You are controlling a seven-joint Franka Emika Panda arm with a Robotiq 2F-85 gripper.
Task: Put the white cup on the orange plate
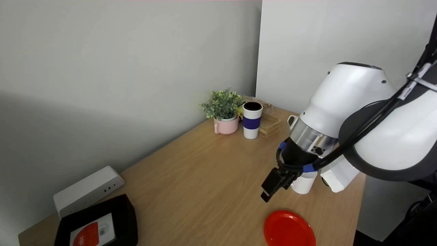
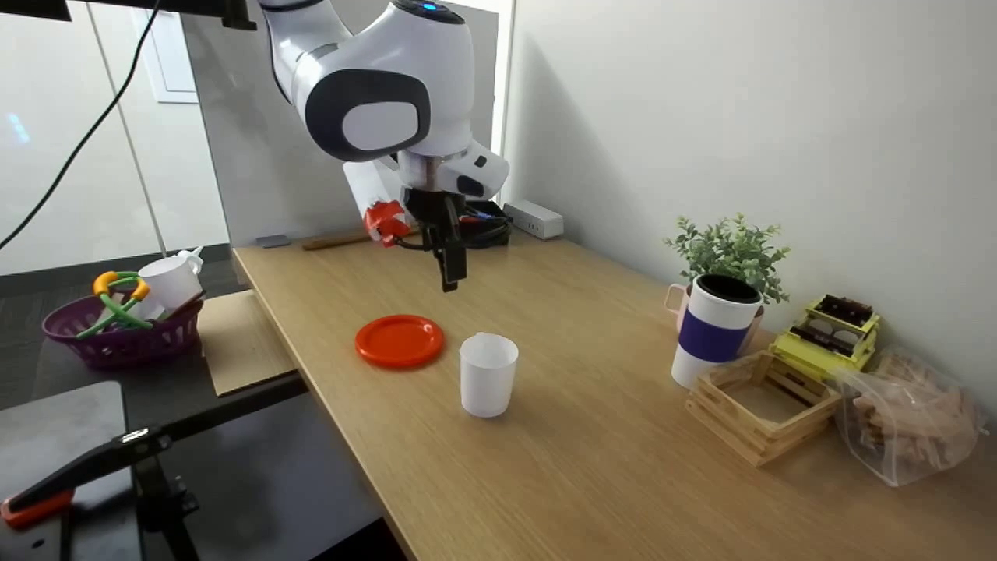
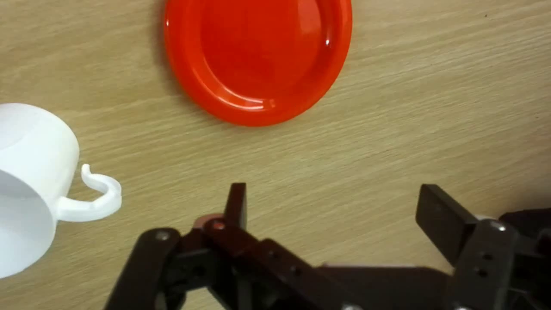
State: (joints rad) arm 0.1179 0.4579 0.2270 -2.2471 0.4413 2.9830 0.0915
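Fingers (image 3: 443,221) wide apart, gripping nothing: I should shift over the cup (image 2: 488,378) (mind that handle (image 3: 88,211)!), straddle it squarely, then lift it level toward the plate (image 3: 258,51).

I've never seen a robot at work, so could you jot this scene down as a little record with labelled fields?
White cup: upright on the table, handle sticking out
Orange plate: flat on the table, apart from the cup
Hand: open above the table, holding nothing
Also on table: plant, tall cup with purple band, wooden crate
Progress: cup not yet on the plate
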